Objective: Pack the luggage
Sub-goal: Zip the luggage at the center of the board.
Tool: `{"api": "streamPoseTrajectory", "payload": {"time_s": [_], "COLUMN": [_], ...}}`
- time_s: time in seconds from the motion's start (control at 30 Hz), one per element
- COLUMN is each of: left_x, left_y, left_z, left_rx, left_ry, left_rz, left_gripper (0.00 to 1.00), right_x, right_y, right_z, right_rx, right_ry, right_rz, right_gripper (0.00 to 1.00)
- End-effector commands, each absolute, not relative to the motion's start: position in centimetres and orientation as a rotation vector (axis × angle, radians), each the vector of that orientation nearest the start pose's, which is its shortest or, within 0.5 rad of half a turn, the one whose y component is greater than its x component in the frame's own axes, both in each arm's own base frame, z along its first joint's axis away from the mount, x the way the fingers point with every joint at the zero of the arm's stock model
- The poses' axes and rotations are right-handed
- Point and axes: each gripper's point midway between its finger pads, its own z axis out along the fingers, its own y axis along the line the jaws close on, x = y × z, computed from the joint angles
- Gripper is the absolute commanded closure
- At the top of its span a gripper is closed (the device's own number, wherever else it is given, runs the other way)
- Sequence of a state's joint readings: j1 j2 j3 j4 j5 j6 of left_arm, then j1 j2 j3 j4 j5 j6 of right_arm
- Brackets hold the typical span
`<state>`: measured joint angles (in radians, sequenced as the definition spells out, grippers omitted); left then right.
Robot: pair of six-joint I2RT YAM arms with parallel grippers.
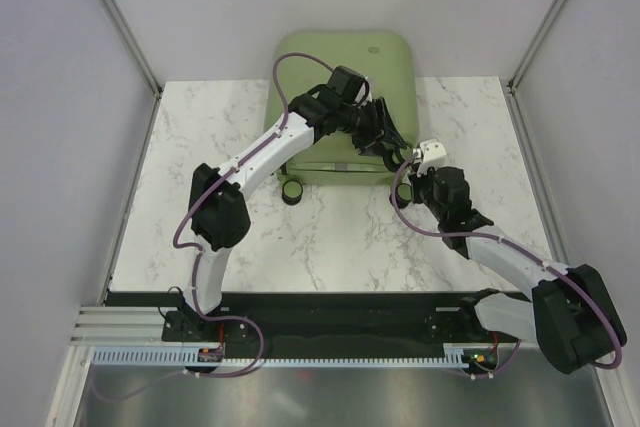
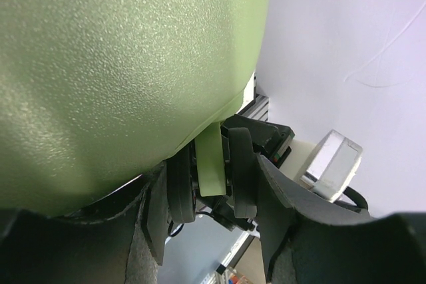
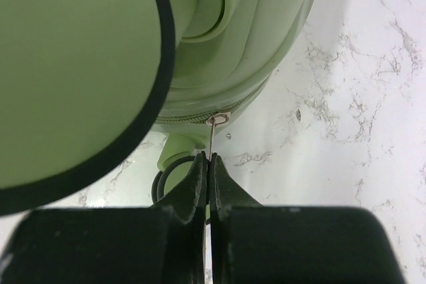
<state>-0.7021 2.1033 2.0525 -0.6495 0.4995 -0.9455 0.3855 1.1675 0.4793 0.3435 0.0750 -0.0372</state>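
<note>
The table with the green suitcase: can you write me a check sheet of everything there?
Surface: white marbled table.
Job's things: green suitcase, closed, lying at the far edge, wheels toward the arms.
Clutter: nothing seen.
Grippers: left gripper, jaws spread either side of a wheel, contact unclear; right gripper, jaws shut on the zipper pull.
Cables: purple cables run along both arms.
Surroundings: pale walls, metal frame posts.
</note>
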Motion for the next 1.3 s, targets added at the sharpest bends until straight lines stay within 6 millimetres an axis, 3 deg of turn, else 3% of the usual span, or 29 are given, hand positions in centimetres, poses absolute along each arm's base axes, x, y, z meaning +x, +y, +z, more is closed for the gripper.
{"api": "streamPoseTrajectory", "payload": {"time_s": [0.0, 0.2, 0.5, 1.03, 1.27], "left_x": [37.6, 38.4, 39.2, 40.5, 40.5], "left_y": [-46.4, -45.7, -46.1, -46.7, -47.1], "left_z": [24.6, 23.4, 22.7, 22.4, 22.6], "left_rx": [-0.039, -0.075, -0.142, -0.199, -0.190], "left_ry": [2.442, 2.456, 2.462, 2.443, 2.445], "left_rz": [-1.459, -1.430, -1.462, -1.477, -1.499], "left_gripper": [0.87, 0.88, 0.89, 0.91, 0.92], "right_x": [32.3, 31.7, 31.4, 28.9, 28.6], "right_y": [19.1, 19.0, 20.6, 25.3, 26.8], "right_z": [19.6, 20.2, 19.8, 19.7, 19.3], "right_rx": [-0.454, -0.464, -0.520, -0.626, -0.648], "right_ry": [1.620, 1.607, 1.594, 1.567, 1.564], "right_rz": [0.485, 0.484, 0.545, 0.612, 0.622], "right_gripper": [1.00, 1.00, 1.00, 1.00, 1.00]}}
